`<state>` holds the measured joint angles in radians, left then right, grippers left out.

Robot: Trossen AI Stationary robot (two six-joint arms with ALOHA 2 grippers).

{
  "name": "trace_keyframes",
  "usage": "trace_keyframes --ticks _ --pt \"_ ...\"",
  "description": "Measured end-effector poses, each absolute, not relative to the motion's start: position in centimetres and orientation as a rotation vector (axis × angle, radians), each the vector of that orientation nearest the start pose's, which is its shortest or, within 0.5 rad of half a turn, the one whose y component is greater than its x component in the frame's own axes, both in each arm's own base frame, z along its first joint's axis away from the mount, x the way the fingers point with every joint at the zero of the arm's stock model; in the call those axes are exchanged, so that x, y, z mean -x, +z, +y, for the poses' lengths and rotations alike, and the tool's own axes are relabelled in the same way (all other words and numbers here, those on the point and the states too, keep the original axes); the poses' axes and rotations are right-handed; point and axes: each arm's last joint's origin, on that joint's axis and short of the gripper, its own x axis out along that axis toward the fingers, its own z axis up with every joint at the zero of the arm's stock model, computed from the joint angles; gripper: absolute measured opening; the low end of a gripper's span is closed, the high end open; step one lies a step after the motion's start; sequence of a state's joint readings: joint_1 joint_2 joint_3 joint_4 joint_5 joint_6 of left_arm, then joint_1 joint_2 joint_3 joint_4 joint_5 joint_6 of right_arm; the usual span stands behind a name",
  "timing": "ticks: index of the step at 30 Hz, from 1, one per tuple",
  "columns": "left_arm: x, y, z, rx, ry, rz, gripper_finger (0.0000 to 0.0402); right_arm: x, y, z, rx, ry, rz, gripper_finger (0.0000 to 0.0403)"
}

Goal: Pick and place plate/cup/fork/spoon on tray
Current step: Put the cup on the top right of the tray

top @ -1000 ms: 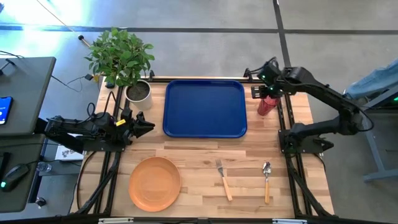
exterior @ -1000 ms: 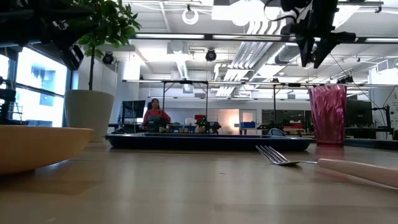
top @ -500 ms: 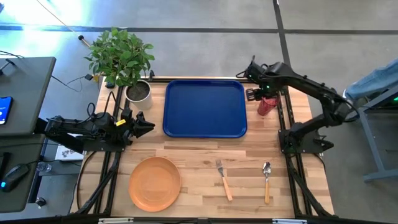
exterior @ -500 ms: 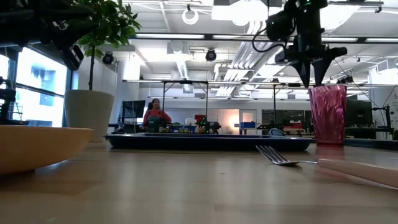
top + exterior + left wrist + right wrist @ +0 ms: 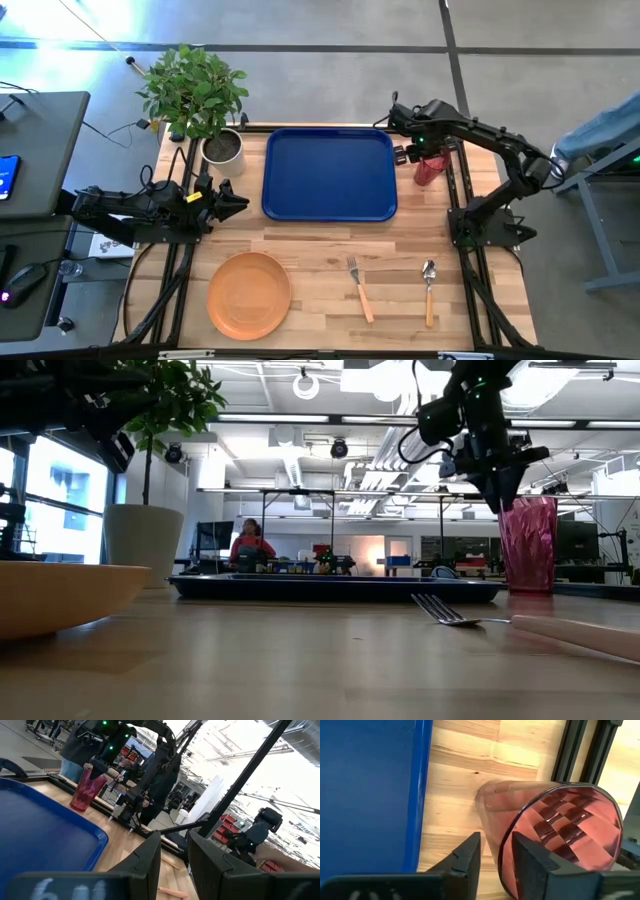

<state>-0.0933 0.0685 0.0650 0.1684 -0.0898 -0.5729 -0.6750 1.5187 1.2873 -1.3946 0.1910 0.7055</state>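
The dark-red cup (image 5: 429, 172) stands upright on the table just right of the blue tray (image 5: 330, 173). My right gripper (image 5: 495, 842) is open at the cup's rim (image 5: 506, 837), one finger outside the wall and one over the mouth, tipped down from the tray side; it also shows in the low view (image 5: 503, 498). The orange plate (image 5: 249, 294), the fork (image 5: 358, 288) and the spoon (image 5: 429, 290) lie near the front edge. My left gripper (image 5: 238, 204) waits open at the table's left, level above the wood.
A potted plant in a white pot (image 5: 223, 148) stands at the far left corner beside the tray. Black frame rails (image 5: 462, 190) run along the table's right side close behind the cup. Bare wood lies between the tray and the cutlery.
My right gripper has come down and toward the table's left, onto the cup's rim, tipping as it went. The cup has stayed where it stood. The left arm has kept still.
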Motion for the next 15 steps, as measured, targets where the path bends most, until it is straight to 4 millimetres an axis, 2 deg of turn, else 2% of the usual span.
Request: trace_keyframes --ticks 10,15 --pt "-9.69 19.66 -0.65 0.586 -0.050 -0.159 0.0087 -19.43 27.33 -16.28 -0.873 -1.210 1.360 0.0009" --pt "-9.69 19.66 -0.64 0.586 -0.050 -0.159 0.0087 -19.39 27.34 -16.29 -0.852 -1.203 1.371 0.0008"
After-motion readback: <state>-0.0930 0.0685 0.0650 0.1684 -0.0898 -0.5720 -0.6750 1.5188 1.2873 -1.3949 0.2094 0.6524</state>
